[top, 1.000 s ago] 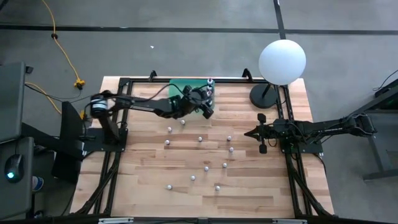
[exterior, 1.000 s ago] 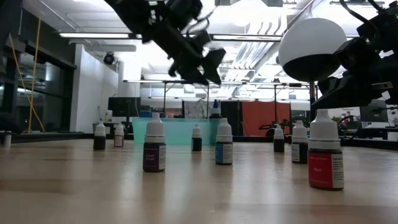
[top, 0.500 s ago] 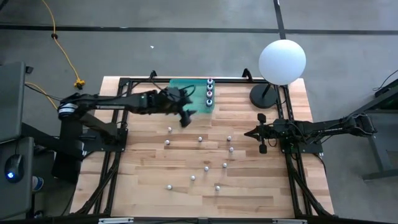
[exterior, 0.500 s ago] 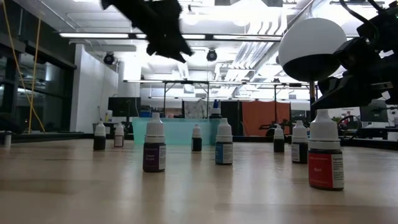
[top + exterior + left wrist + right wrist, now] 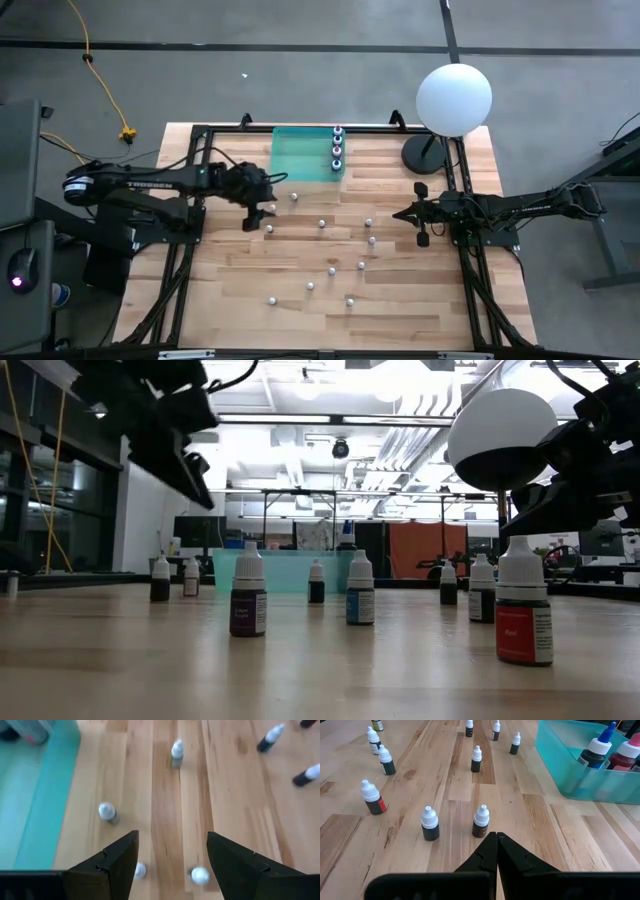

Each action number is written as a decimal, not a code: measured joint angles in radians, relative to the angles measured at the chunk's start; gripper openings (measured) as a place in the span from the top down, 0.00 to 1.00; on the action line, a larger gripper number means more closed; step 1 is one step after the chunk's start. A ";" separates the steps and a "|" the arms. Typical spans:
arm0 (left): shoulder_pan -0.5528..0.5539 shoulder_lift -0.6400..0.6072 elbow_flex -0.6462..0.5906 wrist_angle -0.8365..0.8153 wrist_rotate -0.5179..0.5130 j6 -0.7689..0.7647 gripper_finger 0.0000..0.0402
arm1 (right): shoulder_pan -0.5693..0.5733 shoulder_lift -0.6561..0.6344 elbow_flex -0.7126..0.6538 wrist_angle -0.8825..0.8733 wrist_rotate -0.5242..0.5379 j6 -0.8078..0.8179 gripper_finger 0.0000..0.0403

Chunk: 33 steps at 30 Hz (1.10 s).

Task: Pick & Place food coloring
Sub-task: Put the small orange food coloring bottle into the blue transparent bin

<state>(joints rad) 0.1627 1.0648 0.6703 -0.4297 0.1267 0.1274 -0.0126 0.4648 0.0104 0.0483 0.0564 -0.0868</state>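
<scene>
The left pincer (image 5: 252,215) hangs above the wooden table (image 5: 230,300), over its left side. Its two dark fingers (image 5: 117,865) are spread wide apart and nothing is between them. Below it, in the left wrist view, a few little bottles stand on the wood, and the edge of the green tray (image 5: 300,155) is just beside them.

The right pincer (image 5: 405,214) waits on the right side of the table, near the foot of the big white ball lamp (image 5: 453,98). Its fingers are pressed tight together and hold nothing.

The food coloring bottles (image 5: 321,223) are tiny with white caps. Most of them stand upright, scattered over the middle of the table, apart from each other. Four bottles (image 5: 337,150) are already in the green tray, in a row along its right side. The tray sits at the far edge of the table. In the low view one bottle with a red label (image 5: 523,603) stands closest, and a dark one (image 5: 248,592) and a blue one (image 5: 360,590) stand farther back.
</scene>
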 joint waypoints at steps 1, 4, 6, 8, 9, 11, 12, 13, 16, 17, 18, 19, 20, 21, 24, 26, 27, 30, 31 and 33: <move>0.001 -0.004 -0.011 -0.013 0.000 0.000 0.43 | 0.000 0.000 0.000 0.001 0.000 0.000 1.00; 0.001 -0.004 -0.032 -0.057 -0.001 0.000 0.43 | 0.000 0.000 0.000 0.000 0.000 0.000 1.00; 0.001 -0.004 -0.042 -0.060 -0.003 0.000 0.43 | 0.000 0.000 0.000 0.000 0.000 0.000 1.00; 0.001 0.001 -0.050 -0.064 -0.011 -0.001 0.43 | 0.000 0.000 0.000 0.001 0.000 0.000 1.00; 0.001 0.001 -0.054 -0.066 -0.018 -0.001 0.43 | 0.000 0.000 0.000 0.000 0.000 0.000 1.00; 0.002 0.001 -0.059 -0.067 -0.032 -0.001 0.43 | 0.000 0.000 0.000 0.000 0.000 0.000 1.00; 0.002 0.003 -0.062 -0.067 -0.044 -0.001 0.43 | 0.000 0.000 0.000 0.000 0.000 0.000 1.00; 0.002 0.006 -0.062 -0.069 -0.056 -0.001 0.43 | 0.000 0.000 0.000 0.000 0.000 0.000 1.00; 0.021 0.007 -0.062 -0.068 -0.074 -0.006 0.43 | 0.000 0.000 0.000 0.000 0.000 0.000 1.00; 0.028 0.007 -0.062 -0.067 -0.078 -0.011 0.43 | 0.000 0.000 0.000 0.000 0.000 0.000 1.00; 0.032 0.011 -0.062 -0.066 -0.079 -0.022 0.43 | 0.000 0.000 0.000 0.000 0.000 0.000 1.00; 0.039 0.018 -0.062 -0.058 -0.079 -0.028 0.43 | 0.000 0.000 0.000 0.000 0.000 0.000 1.00; 0.044 0.022 -0.062 -0.052 -0.078 -0.031 0.43 | 0.000 0.000 0.000 0.000 0.000 0.000 1.00; 0.049 0.023 -0.062 -0.056 -0.072 -0.031 0.43 | 0.000 0.000 0.000 0.000 0.000 0.000 1.00; 0.055 0.040 -0.062 -0.048 -0.064 -0.031 0.43 | 0.000 0.000 0.000 0.001 0.000 0.000 1.00; 0.061 0.060 -0.063 -0.054 -0.064 -0.031 0.43 | 0.000 0.000 0.000 0.000 0.000 0.000 1.00; 0.066 0.071 -0.063 -0.049 -0.063 -0.031 0.43 | 0.000 0.000 0.000 0.001 0.000 0.000 1.00; 0.068 0.112 -0.062 -0.037 -0.055 -0.031 0.43 | 0.000 0.000 0.000 0.000 0.000 0.000 1.00; 0.067 0.127 -0.062 -0.029 -0.053 -0.032 0.43 | 0.000 0.000 0.000 0.001 0.000 0.000 1.00; 0.067 0.148 -0.062 -0.023 -0.053 -0.033 0.43 | 0.000 0.000 0.000 0.000 0.000 0.000 1.00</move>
<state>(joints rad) 0.2295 1.2125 0.6083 -0.4530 0.0732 0.0945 -0.0124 0.4648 0.0105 0.0486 0.0566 -0.0868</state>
